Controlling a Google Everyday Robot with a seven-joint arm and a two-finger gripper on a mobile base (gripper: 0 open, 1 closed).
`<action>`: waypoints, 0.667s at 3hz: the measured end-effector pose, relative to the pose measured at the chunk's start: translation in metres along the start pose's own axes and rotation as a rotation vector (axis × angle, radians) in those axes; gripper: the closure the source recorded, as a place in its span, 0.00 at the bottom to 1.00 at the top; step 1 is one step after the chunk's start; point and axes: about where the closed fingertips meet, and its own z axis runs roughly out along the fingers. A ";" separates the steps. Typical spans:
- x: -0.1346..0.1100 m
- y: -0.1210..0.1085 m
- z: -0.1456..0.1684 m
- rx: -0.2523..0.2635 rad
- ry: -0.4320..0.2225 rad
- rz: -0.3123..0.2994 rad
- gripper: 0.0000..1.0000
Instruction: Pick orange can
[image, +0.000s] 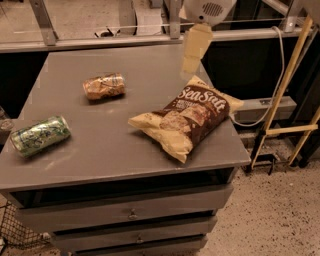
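The orange can (104, 86) lies on its side on the grey table (100, 160), in the back-left part of the top. It has an orange-brown and tan label. My gripper (192, 62) hangs pale and cream-coloured from the white arm at the top of the view. It is above the table's back right, over the far end of the chip bag. It is well to the right of the can and touches nothing.
A brown and yellow Sea Salt chip bag (187, 117) lies right of centre. A green can (40, 135) lies on its side at the left edge. Drawers sit below the tabletop. A yellow frame (285, 100) and cable stand to the right.
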 end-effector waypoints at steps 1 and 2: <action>-0.042 -0.007 0.029 -0.002 0.005 -0.020 0.00; -0.042 -0.007 0.029 -0.002 0.005 -0.020 0.00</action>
